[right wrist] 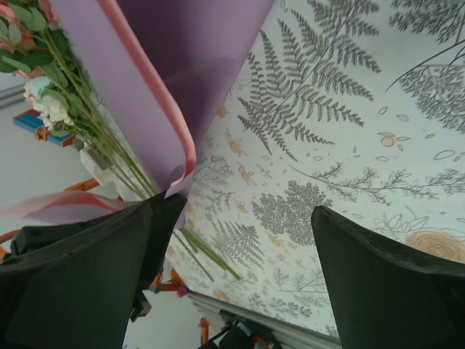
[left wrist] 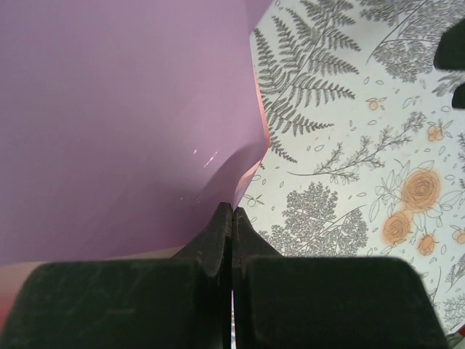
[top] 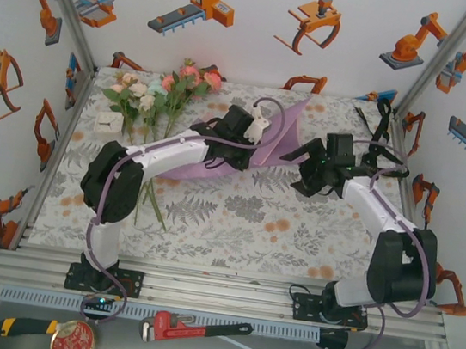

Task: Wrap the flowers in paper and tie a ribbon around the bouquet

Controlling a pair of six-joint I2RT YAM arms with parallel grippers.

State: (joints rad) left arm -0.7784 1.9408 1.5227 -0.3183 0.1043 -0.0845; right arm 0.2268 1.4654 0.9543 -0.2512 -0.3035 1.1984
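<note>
The flowers (top: 153, 94) lie at the back left of the table, pink and cream blooms far, green stems toward me. The lilac paper (top: 287, 130) is raised off the table in the middle. My left gripper (top: 254, 150) is shut on it; in the left wrist view the shut fingertips (left wrist: 232, 209) pinch a corner of the paper (left wrist: 109, 109). My right gripper (top: 304, 172) stands open just to the right. Its left finger (right wrist: 156, 218) is beside the paper's (right wrist: 196, 51) pink-lined curled edge, with nothing between the jaws (right wrist: 245, 207). Flowers (right wrist: 51, 94) show behind that edge. A thin black band (top: 367, 117) at the back right may be the ribbon.
The floral table cover (top: 235, 218) lies bare in front of both grippers. A small white object (top: 108, 125) sits at the left by the flowers. Below the table's near rail lie a red wrench (top: 194, 327), a yellow-handled knife (top: 25, 327) and a round tin (top: 73, 340).
</note>
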